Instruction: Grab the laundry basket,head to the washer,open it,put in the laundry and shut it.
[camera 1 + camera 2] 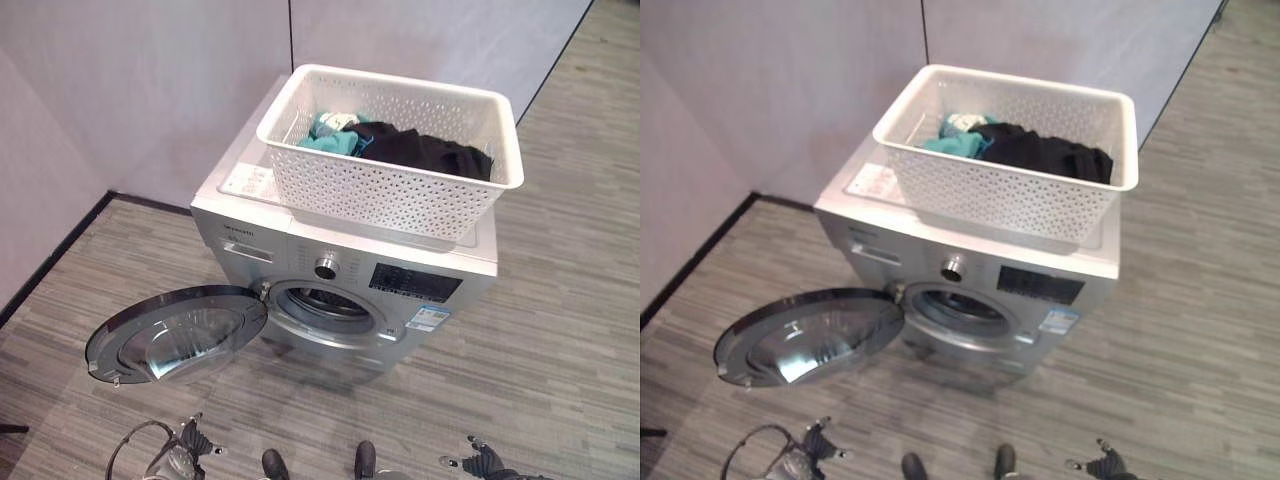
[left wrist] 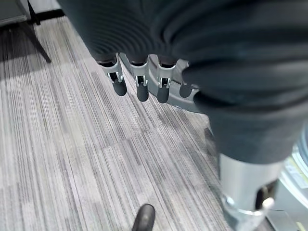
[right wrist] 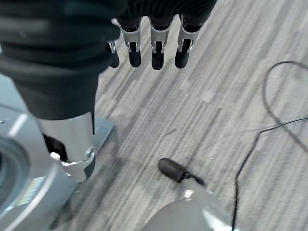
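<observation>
Basket [image 1: 400,170] sits on top of the washer [image 1: 330,270] so both hands [image 2: 139,82] [image 3: 154,45] hang free, fingers relaxed, holding nothing; door [image 1: 175,335] swung open, ready for loading.

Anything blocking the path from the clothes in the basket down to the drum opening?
Nothing visible does. The door is swung fully open to the robot's left, clear of the drum opening. The laundry lies in the white basket on top of the washer. Both hands, left hand and right hand, hang low and empty.

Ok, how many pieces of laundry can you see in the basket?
3: a black garment on the right, a teal piece left of it, a pale item behind. More may lie underneath in the basket.
</observation>
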`<state>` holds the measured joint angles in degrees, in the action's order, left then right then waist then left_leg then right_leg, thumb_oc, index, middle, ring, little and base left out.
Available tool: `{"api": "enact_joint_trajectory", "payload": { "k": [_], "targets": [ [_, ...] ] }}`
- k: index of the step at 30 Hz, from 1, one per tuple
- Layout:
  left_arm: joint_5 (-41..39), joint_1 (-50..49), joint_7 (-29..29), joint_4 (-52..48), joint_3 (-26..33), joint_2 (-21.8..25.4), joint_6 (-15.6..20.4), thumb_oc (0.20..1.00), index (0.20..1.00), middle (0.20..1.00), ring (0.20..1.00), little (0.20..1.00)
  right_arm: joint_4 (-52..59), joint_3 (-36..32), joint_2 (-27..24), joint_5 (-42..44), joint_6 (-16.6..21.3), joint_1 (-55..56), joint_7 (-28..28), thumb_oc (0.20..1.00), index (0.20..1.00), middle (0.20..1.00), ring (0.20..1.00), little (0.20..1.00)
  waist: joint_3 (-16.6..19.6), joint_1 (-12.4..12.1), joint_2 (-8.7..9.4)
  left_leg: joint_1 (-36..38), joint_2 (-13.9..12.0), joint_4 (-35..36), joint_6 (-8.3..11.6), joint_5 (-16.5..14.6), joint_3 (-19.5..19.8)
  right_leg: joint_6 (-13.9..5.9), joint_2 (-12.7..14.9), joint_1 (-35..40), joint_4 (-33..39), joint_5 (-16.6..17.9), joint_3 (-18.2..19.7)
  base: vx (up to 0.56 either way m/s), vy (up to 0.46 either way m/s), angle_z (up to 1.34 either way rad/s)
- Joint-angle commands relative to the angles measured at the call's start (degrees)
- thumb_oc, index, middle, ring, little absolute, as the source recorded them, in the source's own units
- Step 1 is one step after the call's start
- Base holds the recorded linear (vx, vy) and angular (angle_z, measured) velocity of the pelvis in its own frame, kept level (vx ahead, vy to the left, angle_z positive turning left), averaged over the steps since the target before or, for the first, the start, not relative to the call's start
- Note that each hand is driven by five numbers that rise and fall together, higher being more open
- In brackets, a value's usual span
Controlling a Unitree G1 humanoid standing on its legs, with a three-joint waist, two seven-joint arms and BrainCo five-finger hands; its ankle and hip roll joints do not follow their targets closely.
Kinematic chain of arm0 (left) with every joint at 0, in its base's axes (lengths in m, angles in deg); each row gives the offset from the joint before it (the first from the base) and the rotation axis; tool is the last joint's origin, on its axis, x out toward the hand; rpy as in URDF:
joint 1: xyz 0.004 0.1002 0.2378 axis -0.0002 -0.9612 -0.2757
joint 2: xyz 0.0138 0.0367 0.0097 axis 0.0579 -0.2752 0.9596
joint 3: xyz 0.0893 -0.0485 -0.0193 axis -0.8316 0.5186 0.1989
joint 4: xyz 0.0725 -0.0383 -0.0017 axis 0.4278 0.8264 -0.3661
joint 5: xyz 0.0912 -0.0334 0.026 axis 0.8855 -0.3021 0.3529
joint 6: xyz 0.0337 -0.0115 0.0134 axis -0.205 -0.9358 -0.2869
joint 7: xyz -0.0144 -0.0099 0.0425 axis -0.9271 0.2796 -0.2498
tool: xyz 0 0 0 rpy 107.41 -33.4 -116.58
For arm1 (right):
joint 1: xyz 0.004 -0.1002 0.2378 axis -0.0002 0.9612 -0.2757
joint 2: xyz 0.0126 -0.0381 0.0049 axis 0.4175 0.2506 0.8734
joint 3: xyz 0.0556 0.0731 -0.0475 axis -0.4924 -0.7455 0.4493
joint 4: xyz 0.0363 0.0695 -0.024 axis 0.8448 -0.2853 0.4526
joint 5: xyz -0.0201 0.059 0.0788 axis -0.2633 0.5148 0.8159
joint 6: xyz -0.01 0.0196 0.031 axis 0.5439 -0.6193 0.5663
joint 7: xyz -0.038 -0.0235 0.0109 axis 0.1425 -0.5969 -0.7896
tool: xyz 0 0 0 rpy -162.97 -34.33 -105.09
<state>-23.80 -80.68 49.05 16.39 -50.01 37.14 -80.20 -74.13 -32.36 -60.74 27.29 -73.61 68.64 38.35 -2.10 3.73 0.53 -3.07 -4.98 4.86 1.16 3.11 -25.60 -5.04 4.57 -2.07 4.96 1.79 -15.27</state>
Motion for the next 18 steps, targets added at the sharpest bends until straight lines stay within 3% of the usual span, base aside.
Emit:
{"api": "enact_joint_trajectory", "payload": {
  "k": [1,3,4,5,6,8,11,16,18],
  "targets": [
    [-3.8,2.7,0.0,-0.1,3.3,0.8,2.2,1.000,1.000,1.000,1.000,1.000,0.5,1.0,0.1,3.0,0.7,1.3,1.3,1.000,1.000,1.000,1.000,1.000,-1.7,0.1,1.99,-1.1,0.9,-7.3,1.70,-3.2,2.8,-1.55,-1.5,0.5,-1.7,-2.2,3.4,-0.05,-0.205,0.27],
    [-4.5,2.9,-0.3,0.1,3.3,0.7,2.3,1.000,1.000,1.000,1.000,1.000,0.2,1.5,0.1,3.4,0.5,1.1,1.7,1.000,1.000,1.000,1.000,1.000,-2.3,-0.4,2.52,-2.3,0.3,-10.0,1.54,-1.6,2.6,-0.53,-1.7,0.1,-2.2,-1.6,3.4,-0.07,-0.135,0.09],
    [-5.4,2.5,-1.2,0.1,3.2,0.6,2.7,1.000,1.000,1.000,1.000,1.000,-1.1,2.1,-0.3,3.5,0.2,1.0,2.6,1.000,1.000,1.000,1.000,1.000,-3.4,-2.0,3.56,-5.4,0.1,-17.9,2.04,-1.0,9.4,0.56,-2.0,0.8,-2.9,-2.1,4.8,0.04,-0.057,-0.09],
    [-7.1,2.6,-1.6,0.3,2.4,0.4,3.2,1.000,1.000,1.000,1.000,1.000,-3.1,2.0,-1.1,3.2,-0.2,1.1,2.9,1.000,1.000,1.000,1.000,1.000,-4.4,-3.2,3.89,-7.9,1.7,-15.1,2.24,-0.4,18.2,0.63,-1.9,1.3,-3.7,-3.0,5.8,0.07,-0.043,-0.28],
    [-7.2,2.5,-1.8,0.5,2.3,0.5,3.3,1.000,1.000,1.000,1.000,1.000,-3.7,1.6,-1.3,2.8,-0.4,1.7,2.9,1.000,1.000,1.000,1.000,1.000,-4.3,-3.3,3.93,-8.9,0.5,-12.4,2.37,0.0,18.4,0.39,-1.8,1.7,-3.7,-3.5,5.5,0.10,0.068,-0.36],
    [-7.5,2.3,-2.1,0.4,2.0,0.6,3.4,1.000,1.000,1.000,1.000,1.000,-4.6,0.7,-1.7,2.3,-0.7,2.5,2.9,1.000,1.000,1.000,1.000,1.000,-4.1,-3.7,3.71,-11.8,-3.0,-8.9,3.51,4.6,17.9,0.05,-1.5,2.6,-3.7,-4.5,4.6,0.14,0.095,-0.08],
    [-8.5,2.1,-2.9,0.9,1.7,0.9,3.6,1.000,1.000,1.000,1.000,1.000,-5.5,0.5,-2.9,1.8,-0.8,1.8,3.1,1.000,1.000,1.000,1.000,1.000,-4.9,-5.2,3.51,-12.4,-2.2,-8.1,4.28,5.3,25.6,-0.13,-1.1,3.9,-3.8,-5.3,7.4,0.18,0.160,0.15],
    [-8.2,-0.1,-3.7,1.4,2.8,1.1,3.8,1.000,1.000,1.000,1.000,1.000,-4.8,-0.8,-3.7,1.7,-0.9,1.6,4.1,1.000,1.000,1.000,1.000,1.000,-3.2,-4.6,3.25,-10.3,-0.5,-8.7,3.15,1.9,24.0,-1.92,1.7,3.5,-4.4,-5.3,10.0,0.14,0.256,-0.63],
    [-8.4,-1.3,-4.4,0.6,2.7,1.8,4.5,1.000,1.000,1.000,1.000,1.000,-1.6,-1.2,-4.7,2.0,-0.6,-0.3,4.2,1.000,1.000,1.000,1.000,1.000,-3.3,-5.0,3.77,-9.7,1.6,-9.9,0.92,-1.0,21.3,-3.93,4.7,0.9,-6.5,-4.0,12.5,0.14,0.464,-0.79]
  ]
}}
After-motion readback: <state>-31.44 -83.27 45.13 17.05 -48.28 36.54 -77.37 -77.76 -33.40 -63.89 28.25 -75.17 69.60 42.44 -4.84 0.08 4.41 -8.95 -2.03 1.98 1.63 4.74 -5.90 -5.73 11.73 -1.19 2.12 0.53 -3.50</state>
